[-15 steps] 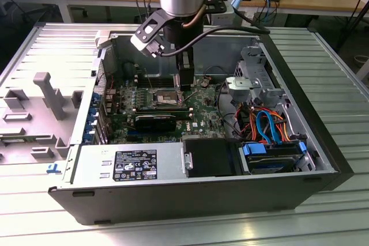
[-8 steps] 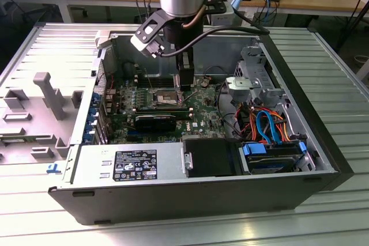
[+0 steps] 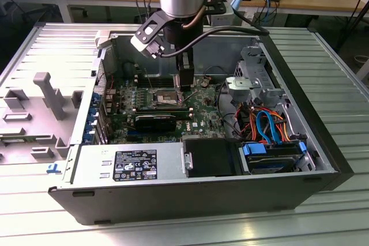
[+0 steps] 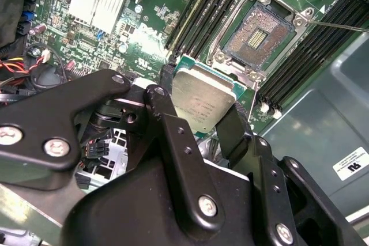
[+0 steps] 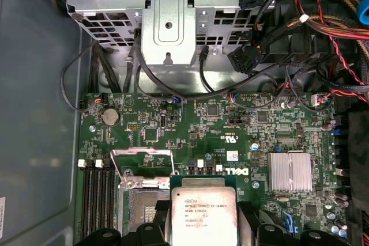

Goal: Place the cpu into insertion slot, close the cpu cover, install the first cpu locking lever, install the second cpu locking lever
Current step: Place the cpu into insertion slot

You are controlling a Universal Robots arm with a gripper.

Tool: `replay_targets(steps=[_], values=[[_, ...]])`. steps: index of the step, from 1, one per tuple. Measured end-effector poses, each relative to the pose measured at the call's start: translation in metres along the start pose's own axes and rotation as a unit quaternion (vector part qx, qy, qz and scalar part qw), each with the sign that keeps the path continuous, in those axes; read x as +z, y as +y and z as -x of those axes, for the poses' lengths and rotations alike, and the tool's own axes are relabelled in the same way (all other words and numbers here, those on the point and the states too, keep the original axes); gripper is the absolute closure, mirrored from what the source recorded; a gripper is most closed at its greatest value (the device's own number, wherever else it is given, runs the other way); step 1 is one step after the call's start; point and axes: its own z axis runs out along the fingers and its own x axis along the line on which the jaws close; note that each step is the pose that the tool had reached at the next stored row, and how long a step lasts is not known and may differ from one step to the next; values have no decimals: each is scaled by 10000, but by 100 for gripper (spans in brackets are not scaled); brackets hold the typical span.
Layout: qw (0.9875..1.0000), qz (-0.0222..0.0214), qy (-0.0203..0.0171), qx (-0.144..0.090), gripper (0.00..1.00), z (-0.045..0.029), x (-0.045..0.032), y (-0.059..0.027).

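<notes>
The black jaws are clamped on opposite edges of the small flat square cpu (image 4: 202,101) with its silvery-tan metal face, holding it above the green circuit board (image 5: 230,125). Near it the square insertion slot (image 4: 256,34), dark-centred and silver-rimmed, lies uncovered. The thin silvery metal-frame cpu cover (image 5: 144,154) is swung up. All this sits inside an open grey metal computer case (image 3: 173,203) on a ribbed metal desk (image 3: 340,73).

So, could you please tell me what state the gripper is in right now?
Gripper: closed on the cpu; the slot is empty.
</notes>
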Motion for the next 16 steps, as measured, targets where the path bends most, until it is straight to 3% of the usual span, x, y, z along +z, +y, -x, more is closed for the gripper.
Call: replay_targets(steps=[16], values=[[10000, 0, 0, 0, 45, -21, 31, -12]])
